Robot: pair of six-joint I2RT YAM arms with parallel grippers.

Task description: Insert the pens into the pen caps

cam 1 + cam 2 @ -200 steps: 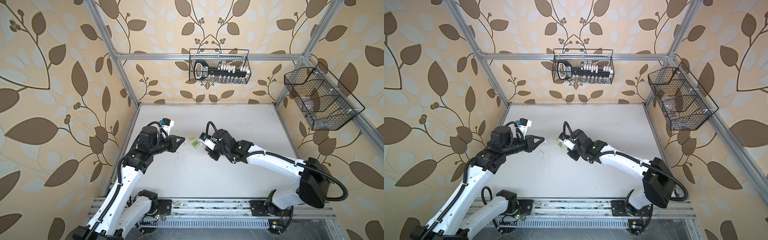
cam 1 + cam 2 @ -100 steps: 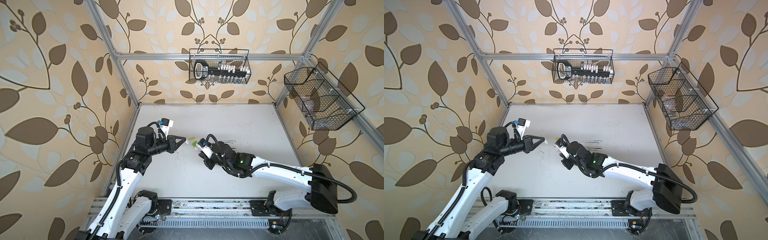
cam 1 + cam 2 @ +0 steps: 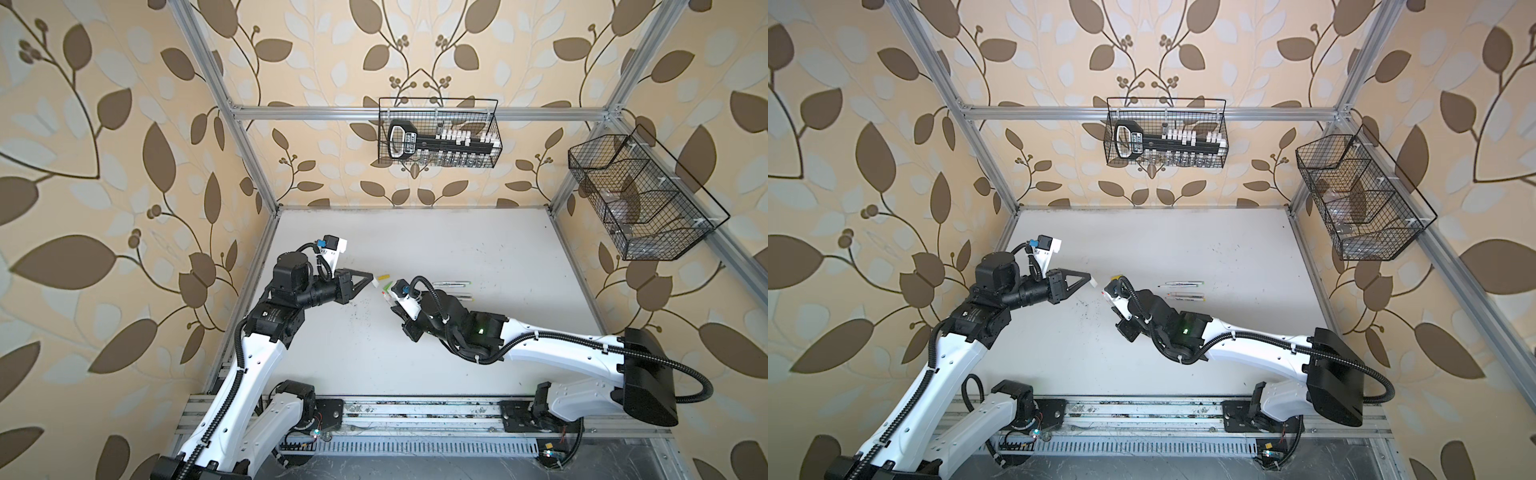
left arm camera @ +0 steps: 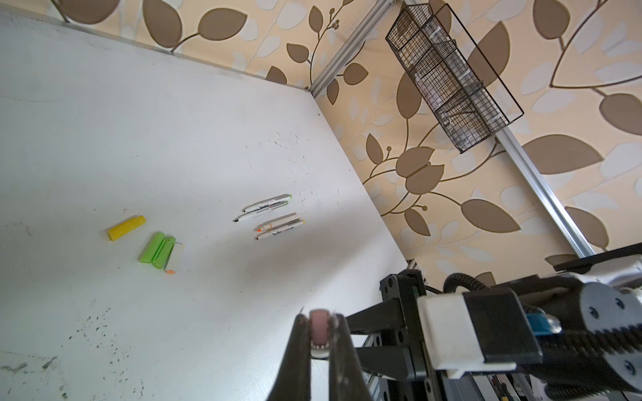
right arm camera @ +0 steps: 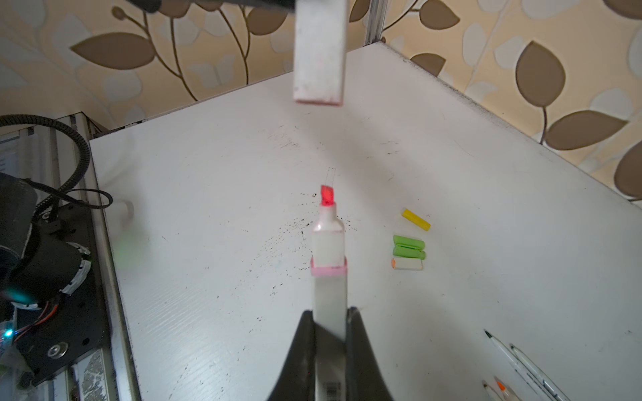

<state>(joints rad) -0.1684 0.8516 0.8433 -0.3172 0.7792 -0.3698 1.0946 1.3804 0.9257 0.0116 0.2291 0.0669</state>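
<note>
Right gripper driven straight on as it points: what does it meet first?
Most likely the pale cap held in the left gripper: in the right wrist view the pen aims its pink tip at its open end across a gap. Depth is unclear.

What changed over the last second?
The left gripper, shut on the white cap, edged right toward the middle. The right arm dropped its elbow and stretched out, bringing the pink-tipped pen in the right gripper closer to the cap; not yet inserted. Nothing grabbed or released. The yellow cap and green caps on the table stayed put.
</note>
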